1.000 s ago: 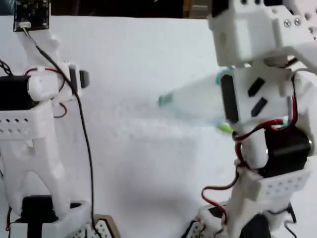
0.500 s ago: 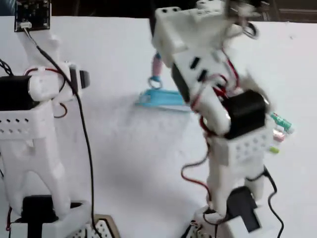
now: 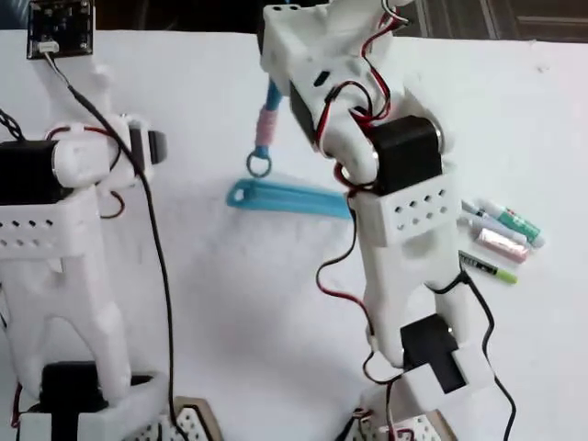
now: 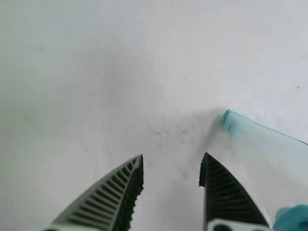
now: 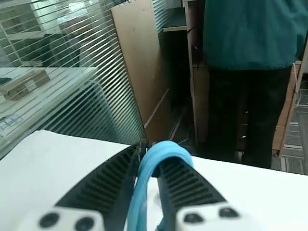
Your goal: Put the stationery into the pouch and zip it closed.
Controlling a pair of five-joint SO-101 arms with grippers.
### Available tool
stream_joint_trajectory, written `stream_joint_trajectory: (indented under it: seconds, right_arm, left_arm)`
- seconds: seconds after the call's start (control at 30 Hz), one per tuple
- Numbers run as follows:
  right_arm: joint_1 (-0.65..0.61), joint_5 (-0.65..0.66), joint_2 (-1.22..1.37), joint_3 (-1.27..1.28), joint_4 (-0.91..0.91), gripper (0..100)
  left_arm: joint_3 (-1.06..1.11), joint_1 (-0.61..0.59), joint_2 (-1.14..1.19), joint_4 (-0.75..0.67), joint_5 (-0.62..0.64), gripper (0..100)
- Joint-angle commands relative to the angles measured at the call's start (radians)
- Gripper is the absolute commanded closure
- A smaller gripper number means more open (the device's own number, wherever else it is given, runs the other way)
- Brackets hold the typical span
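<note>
The clear pouch (image 3: 289,198) with a blue edge hangs upright mid-table. Its blue strap (image 3: 267,124), with a pink band and a metal ring, rises from it under the raised right arm (image 3: 404,175). My right gripper (image 5: 147,150) is shut on the strap's blue loop (image 5: 163,150), held above the table. Several pens and markers (image 3: 498,237) lie on the table right of that arm. My left gripper (image 4: 172,161) hangs open over bare table, with nothing between its fingers. A corner of the pouch (image 4: 262,144) lies just beside it.
The left arm (image 3: 64,211) stands at the table's left with a black cable (image 3: 152,230) running down it. A small circuit board (image 3: 60,26) sits at the back left. A person stands beyond the table's far edge (image 5: 250,72). White tabletop lies between the arms.
The right arm swung left and towards the back, pulling the strap and dragging the pouch leftward. The pens at the right came into sight. The left arm stayed still.
</note>
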Motion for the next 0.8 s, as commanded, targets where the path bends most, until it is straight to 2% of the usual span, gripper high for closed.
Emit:
stream_joint_trajectory:
  seconds: [0.0,0.17,0.4,0.6,0.77]
  right_arm:
    - [0.041,-0.008,-0.002,-0.041,-0.022,98.1]
    - [0.064,-0.006,-0.004,-0.043,-0.022,98.1]
    - [0.064,-0.008,0.004,-0.037,-0.024,98.1]
    - [0.064,-0.008,0.002,-0.037,-0.024,98.1]
    - [0.062,-0.008,0.002,-0.037,-0.024,98.1]
  left_arm:
    - [-0.032,0.002,-0.084,0.005,-0.046,79]
    - [-0.011,0.025,-0.211,0.005,-0.060,78]
    - [0.278,0.280,-0.438,-0.015,-0.055,76]
    - [0.338,0.263,-0.452,-0.057,-0.018,76]
    - [0.327,0.263,-0.337,-0.081,-0.005,76]
